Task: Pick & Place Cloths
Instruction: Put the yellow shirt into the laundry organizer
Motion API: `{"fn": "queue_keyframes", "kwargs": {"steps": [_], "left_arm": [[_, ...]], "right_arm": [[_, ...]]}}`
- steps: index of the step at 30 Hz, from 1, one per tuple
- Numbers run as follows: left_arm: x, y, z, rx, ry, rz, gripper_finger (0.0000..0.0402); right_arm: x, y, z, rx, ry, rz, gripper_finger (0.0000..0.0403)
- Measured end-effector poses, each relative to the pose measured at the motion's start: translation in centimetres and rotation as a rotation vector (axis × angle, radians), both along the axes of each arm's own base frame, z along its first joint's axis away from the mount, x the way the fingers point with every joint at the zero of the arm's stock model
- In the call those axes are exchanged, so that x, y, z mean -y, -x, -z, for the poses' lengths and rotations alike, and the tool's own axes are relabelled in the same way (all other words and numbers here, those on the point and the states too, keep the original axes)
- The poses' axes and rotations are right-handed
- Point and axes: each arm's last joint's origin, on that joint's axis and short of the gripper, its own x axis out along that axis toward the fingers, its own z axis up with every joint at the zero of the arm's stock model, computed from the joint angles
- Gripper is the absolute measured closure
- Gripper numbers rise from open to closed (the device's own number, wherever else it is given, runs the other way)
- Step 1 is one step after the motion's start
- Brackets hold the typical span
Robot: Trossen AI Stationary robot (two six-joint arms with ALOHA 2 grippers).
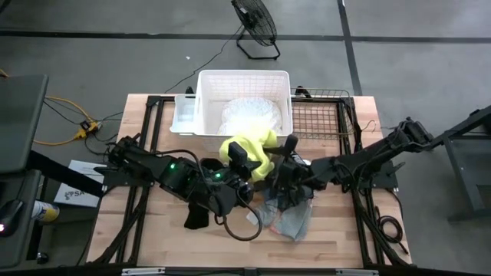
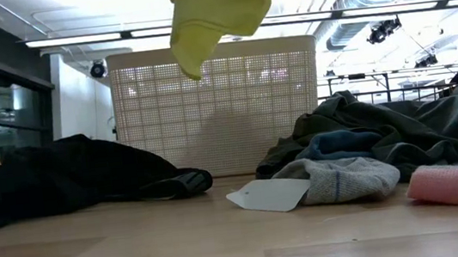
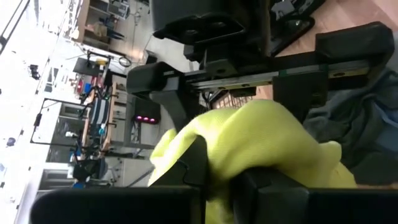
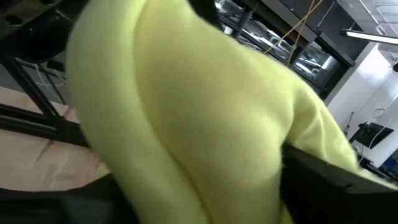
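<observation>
I've got my left pincer [image 1: 244, 162] clamped on the yellow cloth [image 1: 253, 147] mid-frame, right pincer [image 1: 281, 163] apart around it, above the table [image 1: 345, 230]

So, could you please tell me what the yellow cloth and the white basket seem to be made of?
The yellow cloth looks like soft, matte knit or fleece fabric: it drapes and folds loosely. The white basket looks like rigid plastic, its wall a regular grid of small holes with a smooth finish.
</observation>
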Motion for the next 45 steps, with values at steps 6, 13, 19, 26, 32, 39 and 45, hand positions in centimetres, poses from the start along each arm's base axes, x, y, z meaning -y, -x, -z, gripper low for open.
{"fn": "queue_keyframes", "kwargs": {"steps": [6, 13, 19, 26, 32, 39, 45], "left_arm": [[0.0, 0.0, -0.1, 0.008, -0.007, -0.013, 0.0373], [-0.1, 0.2, 0.1, 0.003, -0.056, -0.072, 0.0297], [-0.4, 0.6, 0.2, -0.009, -0.128, -0.145, 0.0267], [-1.2, 2.2, -0.2, -0.031, -0.187, -0.214, 0.0264], [-2.1, 3.8, -0.2, -0.048, -0.143, -0.258, 0.0264], [-4.3, 6.7, -0.6, -0.013, 0.06, -0.378, 0.0263], [-6.6, 9.9, -2.4, 0.035, 0.233, -0.384, 0.0263]], "right_arm": [[-0.6, 0.2, 0.0, -0.002, -0.004, 0.012, 0.0283], [-1.0, 0.6, 0.1, -0.005, -0.01, 0.087, 0.0319], [-1.3, 1.0, 0.1, -0.007, -0.019, 0.19, 0.0319], [-1.1, 1.7, -0.7, 0.022, -0.049, 0.248, 0.0319], [-0.6, 2.9, -2.0, 0.064, -0.09, 0.247, 0.0319], [0.5, 4.1, -3.2, 0.093, -0.128, 0.248, 0.0319], [2.3, 4.0, -3.6, 0.118, -0.182, 0.202, 0.0319]]}}
